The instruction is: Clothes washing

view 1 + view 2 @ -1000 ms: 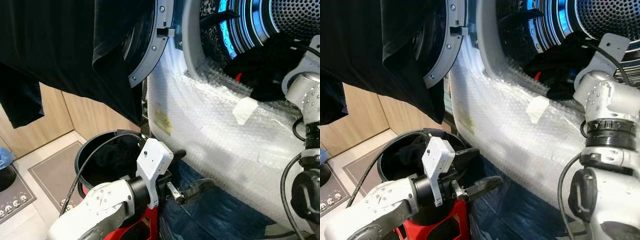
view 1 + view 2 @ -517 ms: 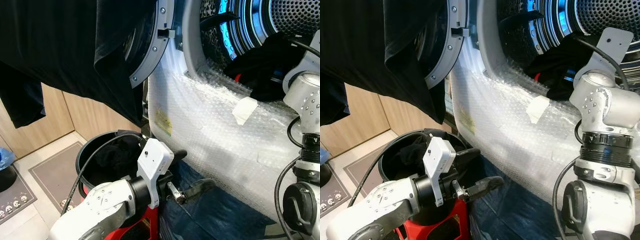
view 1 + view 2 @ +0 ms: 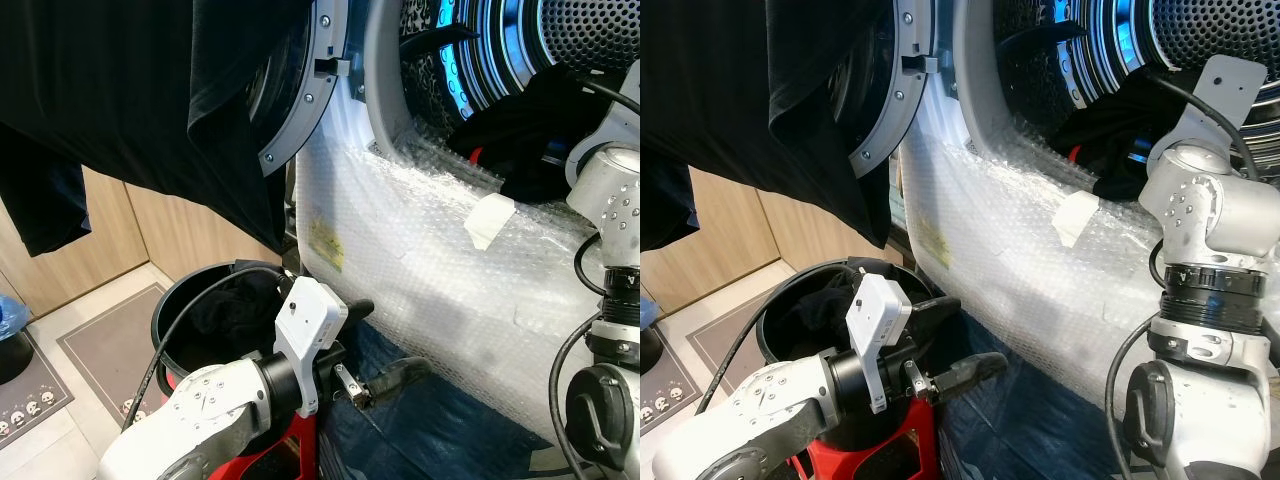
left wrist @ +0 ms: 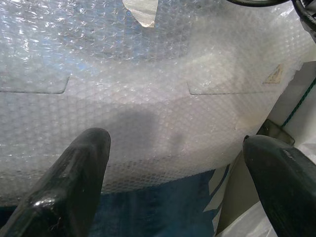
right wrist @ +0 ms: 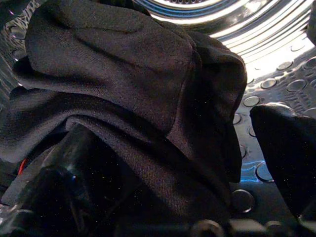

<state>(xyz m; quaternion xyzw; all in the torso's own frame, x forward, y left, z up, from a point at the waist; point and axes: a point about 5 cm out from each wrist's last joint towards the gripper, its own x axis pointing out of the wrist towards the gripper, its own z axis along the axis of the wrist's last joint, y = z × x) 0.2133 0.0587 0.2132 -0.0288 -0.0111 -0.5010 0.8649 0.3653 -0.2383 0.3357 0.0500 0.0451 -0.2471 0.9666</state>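
Bubble wrap (image 3: pixel 430 260) covers the front of the washer, w/ bits of tape stuck on it; above it the round door (image 3: pixel 300 90) hangs open and the shiny drum (image 3: pixel 1200 40) glows blue inside. Your right arm reaches up into the drum; the right gripper (image 5: pixel 163 163) sits right at a pile of dark clothes (image 5: pixel 128 84) on the drum floor; its fingers are spread wide, one under the cloth and one off to the side, so it's not pinching anything. The pile also pokes out over the drum's lip (image 3: pixel 520 120). Your left gripper (image 4: pixel 182 163) waits low, near the wrapped front, fingers wide apart and holding nothing; just beside it is a black bucket (image 3: pixel 170 310) w/ more dark clothes in it. A big dark cloth (image 3: pixel 110 90) hangs over the door.

I think you're at the loading step: clothes go bucket to drum, and this load is prob. just dropped or being pushed in. Next, I'd say pull the right arm out w/o dragging cloth back over the lip; then send a gripper down to the bucket for more.
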